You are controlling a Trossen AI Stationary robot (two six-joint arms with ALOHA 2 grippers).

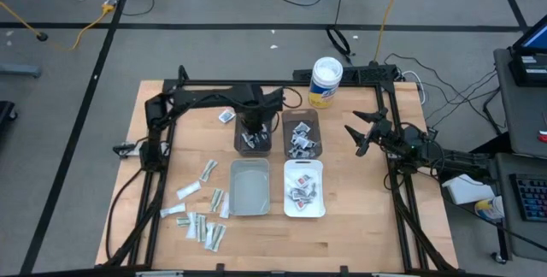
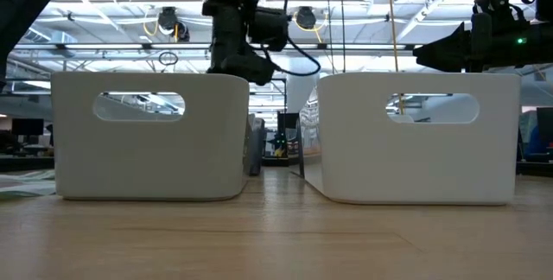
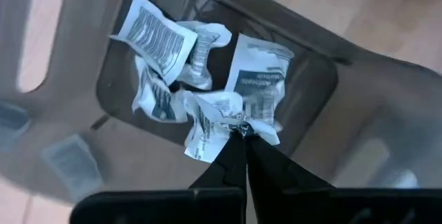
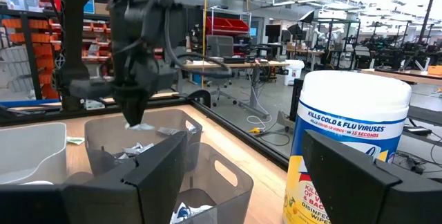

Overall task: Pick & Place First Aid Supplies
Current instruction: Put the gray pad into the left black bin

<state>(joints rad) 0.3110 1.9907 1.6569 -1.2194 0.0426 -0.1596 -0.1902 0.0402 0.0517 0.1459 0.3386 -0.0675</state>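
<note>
- The left gripper (image 3: 243, 131) hangs over the dark grey bin (image 1: 253, 132) at the centre of the high view, fingers clenched on a crumpled white packet (image 3: 231, 117).
- In the left wrist view that packet sits right at the fingertips, pinched at its edge, above the other packets (image 3: 159, 41) lying in the bin.
- More packets (image 1: 302, 137) fill the neighbouring grey bin, and some (image 1: 301, 190) lie in the white bin (image 1: 304, 211) lower in the frame.
- Loose strips (image 1: 201, 224) rest on the table (image 1: 359, 217) at lower left.
- The right gripper (image 1: 360, 133) waits at centre right, fingers spread and empty, near the white tub (image 1: 326, 81).
</note>
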